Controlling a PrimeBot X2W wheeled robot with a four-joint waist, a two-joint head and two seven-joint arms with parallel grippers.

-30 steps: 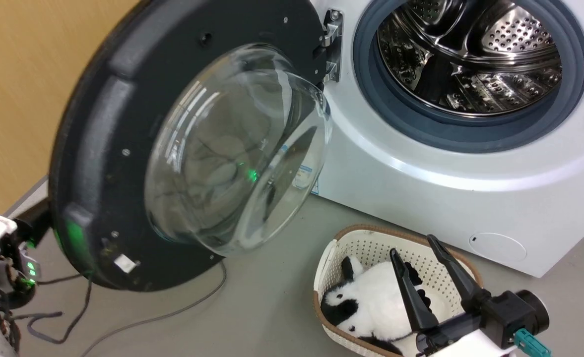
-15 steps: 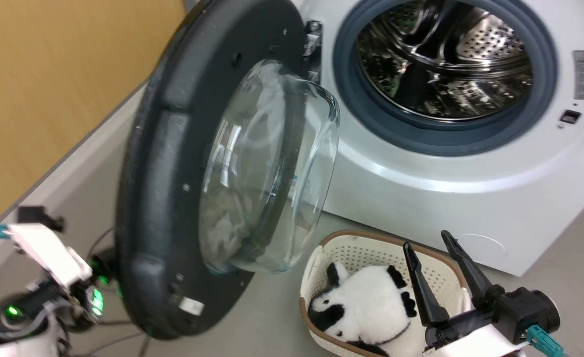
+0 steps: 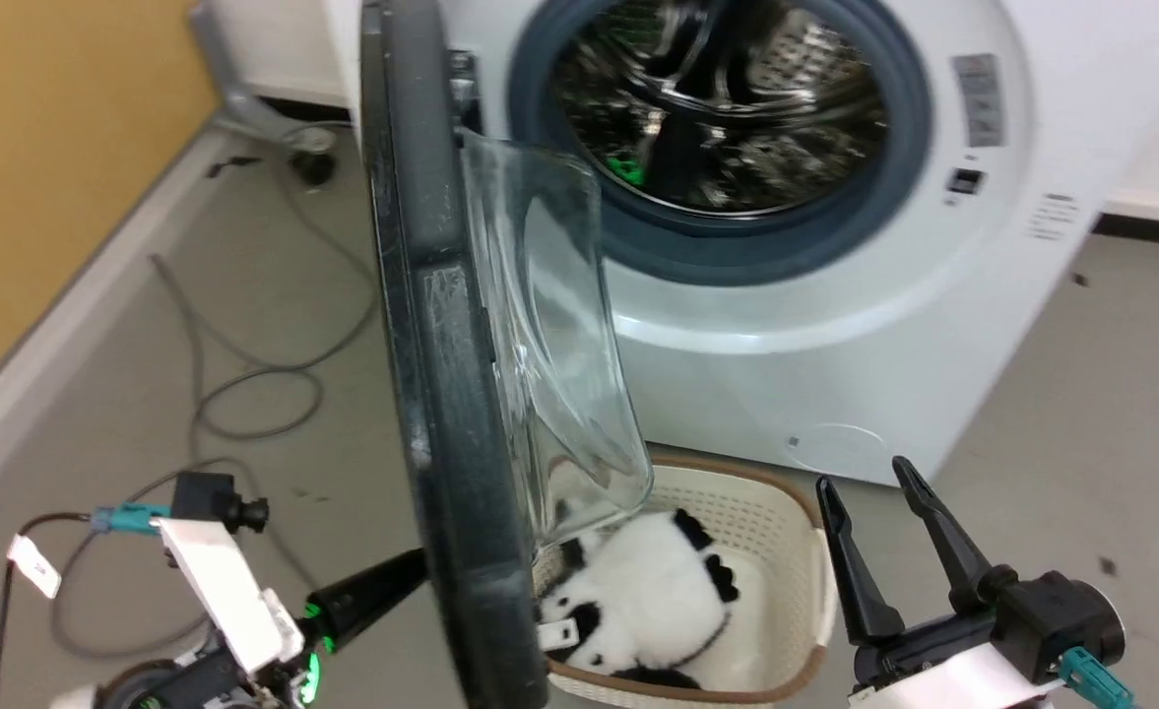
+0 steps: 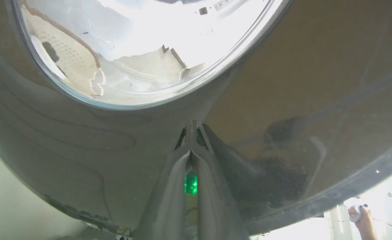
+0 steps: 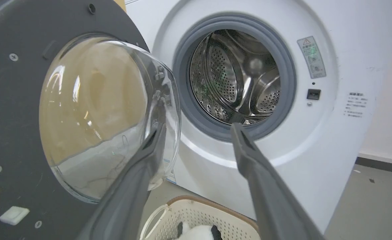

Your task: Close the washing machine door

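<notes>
Touching half-open washing machine door: left gripper, jaws closed; right gripper jaws apart, off door.

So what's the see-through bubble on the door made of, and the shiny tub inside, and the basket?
The bubble looks like clear glass, maybe hard plastic: you can see through it and it has bright glints. The tub looks like polished steel: mirror-shiny and dotted with little holes. The basket seems to be cream plastic, dull rather than shiny, with neat moulded rows of holes and a brown rim.
</notes>
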